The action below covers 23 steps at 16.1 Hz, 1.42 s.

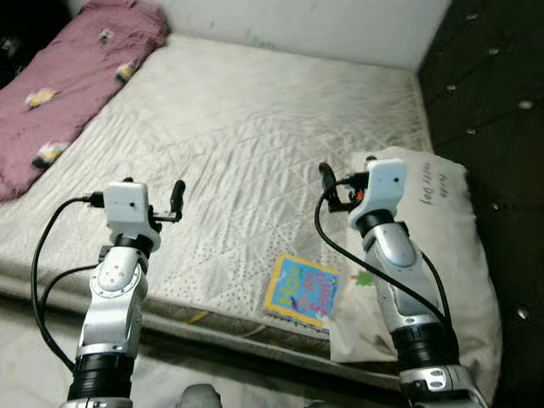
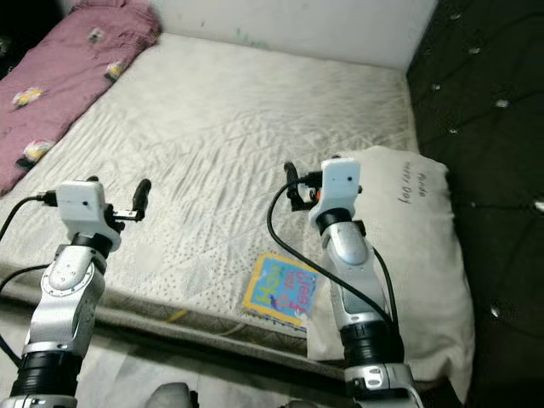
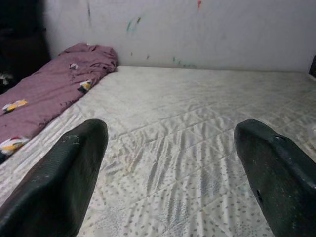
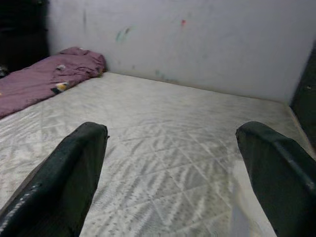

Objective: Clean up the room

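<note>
A colourful children's book lies flat near the front edge of the white quilted mattress, partly against a white pillow at the right. A crumpled maroon blanket with small prints lies along the mattress's left side. My left gripper is held over the front left of the mattress, open and empty. Above the pillow's left edge, just beyond the book, my right gripper is also open and empty. Both wrist views show wide-spread fingers pointing across the mattress toward the wall.
A dark tufted headboard runs along the right side. A white wall with small paint marks closes off the far end. The mattress's front edge is just below my arms, with pale floor beneath.
</note>
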Tool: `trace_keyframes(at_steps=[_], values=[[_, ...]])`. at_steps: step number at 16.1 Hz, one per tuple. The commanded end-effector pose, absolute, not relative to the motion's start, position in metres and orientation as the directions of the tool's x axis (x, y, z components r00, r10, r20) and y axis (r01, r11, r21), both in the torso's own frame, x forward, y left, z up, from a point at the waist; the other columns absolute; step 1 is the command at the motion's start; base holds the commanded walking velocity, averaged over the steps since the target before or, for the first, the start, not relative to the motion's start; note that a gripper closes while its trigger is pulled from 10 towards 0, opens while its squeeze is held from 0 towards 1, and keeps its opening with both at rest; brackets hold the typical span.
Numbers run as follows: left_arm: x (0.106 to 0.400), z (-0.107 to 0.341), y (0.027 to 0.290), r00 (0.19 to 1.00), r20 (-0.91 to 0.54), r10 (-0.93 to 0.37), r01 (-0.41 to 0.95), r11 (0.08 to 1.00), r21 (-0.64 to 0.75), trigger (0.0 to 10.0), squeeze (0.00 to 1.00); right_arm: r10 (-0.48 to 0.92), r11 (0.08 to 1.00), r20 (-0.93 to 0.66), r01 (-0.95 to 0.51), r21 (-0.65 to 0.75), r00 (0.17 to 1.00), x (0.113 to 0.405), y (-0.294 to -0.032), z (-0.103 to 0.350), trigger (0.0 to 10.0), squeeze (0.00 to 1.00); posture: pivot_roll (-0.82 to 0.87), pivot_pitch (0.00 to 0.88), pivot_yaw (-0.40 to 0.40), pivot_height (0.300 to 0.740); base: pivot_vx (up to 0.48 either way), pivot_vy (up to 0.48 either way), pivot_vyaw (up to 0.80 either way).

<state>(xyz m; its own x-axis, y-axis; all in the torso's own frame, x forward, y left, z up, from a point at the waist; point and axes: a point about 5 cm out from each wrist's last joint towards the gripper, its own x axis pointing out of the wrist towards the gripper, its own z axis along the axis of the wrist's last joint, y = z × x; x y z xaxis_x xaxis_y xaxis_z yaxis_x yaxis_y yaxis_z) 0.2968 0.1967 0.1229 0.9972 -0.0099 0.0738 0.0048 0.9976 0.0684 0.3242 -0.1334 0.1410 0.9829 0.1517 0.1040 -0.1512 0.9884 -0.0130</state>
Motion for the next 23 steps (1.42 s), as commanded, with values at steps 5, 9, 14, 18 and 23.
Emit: trace_keyframes(at_steps=[5, 9, 14, 18, 23], values=[[0.2998, 0.1203, 0.1931, 0.999, 0.043, -0.024, 0.023, 0.999, 0.025, 10.0, 0.00, 0.127, 0.992, 0.089, -0.125, -0.028, 0.988, 0.3255, -0.1379, 0.1377, 10.0, 0.00, 0.03, 0.008, -0.032, 0.740, 0.000, 0.233, -0.56], [0.3010, 0.1202, 0.1936, 0.999, 0.031, -0.024, 0.024, 1.000, 0.010, 10.0, 0.00, 0.131, 0.991, 0.096, -0.129, -0.024, 0.987, 0.3257, -0.1361, 0.1380, 10.0, 0.00, 0.03, 0.009, -0.031, 0.740, 0.000, 0.480, 0.00], [0.3044, 0.1237, 0.1921, 0.999, 0.045, -0.024, 0.023, 1.000, 0.005, 10.0, 0.00, 0.122, 0.992, 0.090, -0.122, -0.016, 0.988, 0.3269, -0.1374, 0.1371, 10.0, 0.00, 0.03, 0.008, -0.032, 0.740, 0.000, 0.480, -0.09], [0.3047, 0.1231, 0.1934, 0.999, 0.044, -0.017, 0.017, 1.000, 0.005, 10.0, 0.00, 0.123, 0.992, 0.087, -0.122, -0.015, 0.989, 0.3263, -0.1366, 0.1358, 10.0, 0.00, 0.03, 0.008, -0.034, 0.740, 0.000, 0.480, -0.72], [0.3047, 0.1220, 0.1938, 0.999, 0.032, -0.013, 0.013, 1.000, -0.001, 10.0, 0.00, 0.125, 0.992, 0.086, -0.124, -0.018, 0.988, 0.3279, -0.1370, 0.1359, 10.0, 0.00, 0.03, 0.008, -0.036, 0.740, 0.000, 0.480, -0.50]])
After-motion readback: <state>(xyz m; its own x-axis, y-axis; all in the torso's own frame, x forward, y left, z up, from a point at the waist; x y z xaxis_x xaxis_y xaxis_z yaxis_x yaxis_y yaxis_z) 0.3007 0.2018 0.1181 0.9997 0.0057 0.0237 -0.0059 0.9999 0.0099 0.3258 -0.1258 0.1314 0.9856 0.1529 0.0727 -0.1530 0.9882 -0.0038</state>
